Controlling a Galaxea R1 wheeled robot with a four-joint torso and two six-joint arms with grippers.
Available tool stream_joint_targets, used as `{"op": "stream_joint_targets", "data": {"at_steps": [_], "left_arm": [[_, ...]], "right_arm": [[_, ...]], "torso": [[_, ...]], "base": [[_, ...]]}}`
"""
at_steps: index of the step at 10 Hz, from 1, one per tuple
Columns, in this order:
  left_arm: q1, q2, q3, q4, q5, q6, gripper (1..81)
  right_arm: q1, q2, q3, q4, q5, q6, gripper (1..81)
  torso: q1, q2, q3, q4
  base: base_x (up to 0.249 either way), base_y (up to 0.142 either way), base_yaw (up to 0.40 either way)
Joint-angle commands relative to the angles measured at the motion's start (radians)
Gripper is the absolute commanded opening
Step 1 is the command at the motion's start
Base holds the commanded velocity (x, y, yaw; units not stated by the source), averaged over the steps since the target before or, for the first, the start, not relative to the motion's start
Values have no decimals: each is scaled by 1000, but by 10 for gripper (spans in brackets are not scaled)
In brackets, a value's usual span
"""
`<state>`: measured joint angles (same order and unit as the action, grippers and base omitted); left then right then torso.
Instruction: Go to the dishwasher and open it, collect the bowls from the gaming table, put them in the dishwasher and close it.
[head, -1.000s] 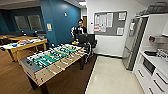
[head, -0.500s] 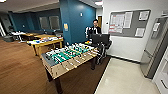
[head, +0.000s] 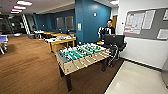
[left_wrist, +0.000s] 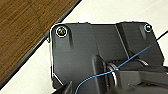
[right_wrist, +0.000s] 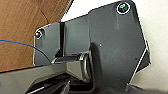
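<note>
The gaming table (head: 61, 40), a white top with a yellowish edge and colourful boxes on it, stands at mid-distance left of the blue wall. The bowls are too small to make out from here. The dishwasher is out of view. Both wrist views look down past the robot's own dark plates (left_wrist: 100, 50) (right_wrist: 110, 45) at the seam where wood floor (left_wrist: 22, 30) meets pale floor (right_wrist: 155, 27).
A wooden football table (head: 82, 56) with a green field stands close ahead. Behind it a person (head: 108, 27) stands at a dark control rig (head: 115, 42). Wood floor (head: 27, 67) spreads to the left, pale floor (head: 140, 80) to the right. More tables (head: 47, 33) stand further back.
The camera has turned left: the whole picture has shifted right, the fridge and counters have left the right edge, and more wood floor and tables show on the left.
</note>
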<state>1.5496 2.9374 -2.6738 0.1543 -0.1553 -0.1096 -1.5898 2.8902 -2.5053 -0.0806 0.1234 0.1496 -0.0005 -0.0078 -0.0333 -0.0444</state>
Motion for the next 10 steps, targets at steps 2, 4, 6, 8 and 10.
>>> {"op": "stream_joint_targets", "data": {"at_steps": [2, 4, 6, 8, 10], "left_arm": [[-41, -7, -9, 2, 46, -2, 811], [-41, -6, -9, 2, 48, -2, 811], [-41, -6, -9, 2, 48, -2, 811], [-41, -6, -9, 2, 60, -2, 811], [-41, -6, -9, 2, 62, -2, 811]], "right_arm": [[41, -4, 5, -14, -51, -5, 811], [40, -4, 5, -15, -51, -5, 811], [40, -4, 5, -16, -51, -5, 811], [40, -3, 5, -16, -51, -5, 811], [40, -1, 2, -16, -51, -5, 811]], "torso": [[1, 0, 0, 0], [1, 0, 0, 0], [1, 0, 0, 0], [1, 0, 0, 0], [1, 0, 0, 0]], "base": [[0, 0, 384], [0, 0, 383], [0, 0, 384], [0, 0, 384], [0, 0, 384]]}}
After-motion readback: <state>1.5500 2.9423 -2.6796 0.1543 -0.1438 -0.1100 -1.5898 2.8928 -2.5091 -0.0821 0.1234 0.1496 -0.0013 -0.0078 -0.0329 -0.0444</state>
